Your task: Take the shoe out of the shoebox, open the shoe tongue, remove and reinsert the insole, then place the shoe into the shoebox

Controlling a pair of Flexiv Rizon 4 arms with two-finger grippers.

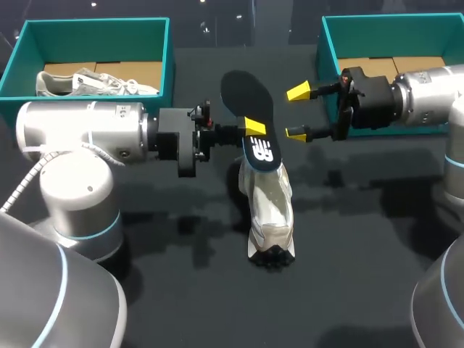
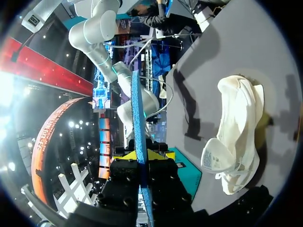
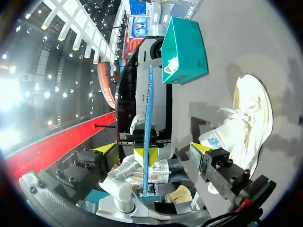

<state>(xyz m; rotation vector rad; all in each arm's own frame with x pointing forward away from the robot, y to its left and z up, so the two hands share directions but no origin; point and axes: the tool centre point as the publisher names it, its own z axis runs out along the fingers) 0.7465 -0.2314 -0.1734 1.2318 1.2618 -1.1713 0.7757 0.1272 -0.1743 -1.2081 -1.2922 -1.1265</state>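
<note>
My left gripper (image 1: 250,128) is shut on the dark insole (image 1: 249,116), holding it flat above the table. Seen from the left wrist, the insole (image 2: 137,113) reaches as a thin blue strip out of the shut left gripper (image 2: 142,155). The pale shoe (image 1: 268,210) lies on the dark table below it, and it shows beside the fingers as shoe (image 2: 236,137). My right gripper (image 1: 298,112) stands wide open just right of the insole, not touching it. In the right wrist view the insole (image 3: 148,109) is ahead of the right gripper (image 3: 154,147), with the shoe (image 3: 248,118) off to one side.
A teal shoebox (image 1: 168,61) at the back left holds another pale shoe (image 1: 94,83). A second teal shoebox (image 1: 330,43) stands at the back right, behind my right wrist. In the right wrist view the left teal box (image 3: 182,49) shows beyond the insole.
</note>
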